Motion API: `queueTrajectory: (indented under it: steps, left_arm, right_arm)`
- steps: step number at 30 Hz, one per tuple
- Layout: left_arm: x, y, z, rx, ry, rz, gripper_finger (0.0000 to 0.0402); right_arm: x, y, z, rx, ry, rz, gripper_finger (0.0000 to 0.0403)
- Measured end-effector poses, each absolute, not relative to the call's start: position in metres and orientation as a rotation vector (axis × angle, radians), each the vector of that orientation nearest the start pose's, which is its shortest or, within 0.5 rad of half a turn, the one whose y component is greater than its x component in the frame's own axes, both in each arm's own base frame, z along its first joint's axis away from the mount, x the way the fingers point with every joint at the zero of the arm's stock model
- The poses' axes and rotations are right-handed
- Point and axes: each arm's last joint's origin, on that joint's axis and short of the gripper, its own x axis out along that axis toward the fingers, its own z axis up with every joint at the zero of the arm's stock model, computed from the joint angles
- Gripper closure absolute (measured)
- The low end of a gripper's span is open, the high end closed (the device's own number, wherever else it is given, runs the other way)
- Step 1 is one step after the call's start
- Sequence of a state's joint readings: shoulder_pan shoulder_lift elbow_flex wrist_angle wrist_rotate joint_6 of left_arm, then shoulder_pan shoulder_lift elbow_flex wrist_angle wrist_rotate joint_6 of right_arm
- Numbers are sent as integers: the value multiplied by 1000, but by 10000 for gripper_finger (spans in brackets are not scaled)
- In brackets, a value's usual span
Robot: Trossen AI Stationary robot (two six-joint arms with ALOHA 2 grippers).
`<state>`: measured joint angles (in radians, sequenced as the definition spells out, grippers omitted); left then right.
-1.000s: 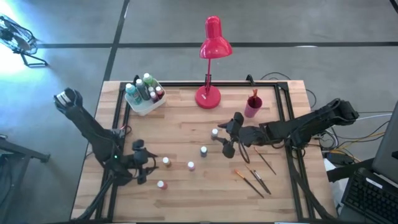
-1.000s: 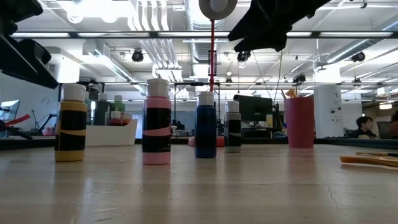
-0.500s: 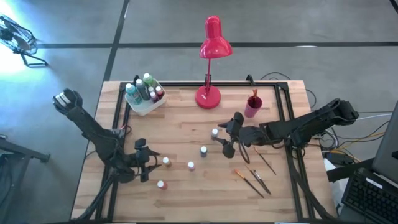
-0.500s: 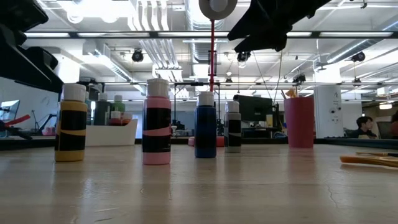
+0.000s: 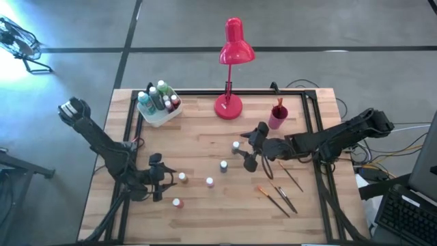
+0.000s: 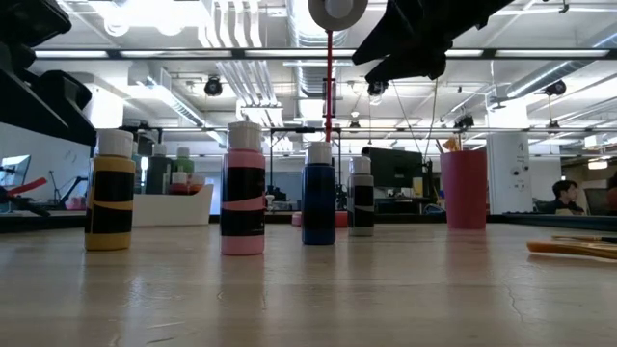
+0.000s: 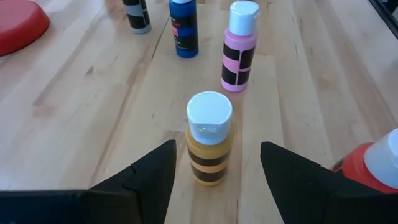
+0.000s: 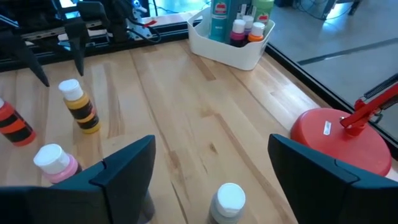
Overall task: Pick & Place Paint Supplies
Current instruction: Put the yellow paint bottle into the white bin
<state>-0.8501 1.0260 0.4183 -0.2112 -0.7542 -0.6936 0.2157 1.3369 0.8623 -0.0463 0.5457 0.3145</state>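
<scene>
Pale wooden table point(image 5: 205, 140) with a smooth, faintly sheened grain; glossy plastic yellow bottle point(image 7: 209, 140) (matt white cap); shiny red lamp base point(image 8: 339, 140); matt black fingers point(image 7: 148, 179)

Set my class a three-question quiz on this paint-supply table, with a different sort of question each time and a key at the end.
1. True or false: the left claw is shut on the yellow bottle.
2. Where do the loose paintbrushes lie? A, held in the left claw; B, on the table by the right arm; C, stacked on a bottle.
3. Fill in: outside the white bin, ____ paint bottles stand on the table.

Key: 1 false, it is open with a finger on either side of the bottle; 2 B; 3 five.
</scene>
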Motion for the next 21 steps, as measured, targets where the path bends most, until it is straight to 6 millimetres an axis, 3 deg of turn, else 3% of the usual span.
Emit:
queueTrajectory:
  steps: [21]
  left_arm:
    - [133, -122, 174, -83, 562, 102, 162]
  right_arm:
    - [281, 46, 256, 108, 429, -402, 110]
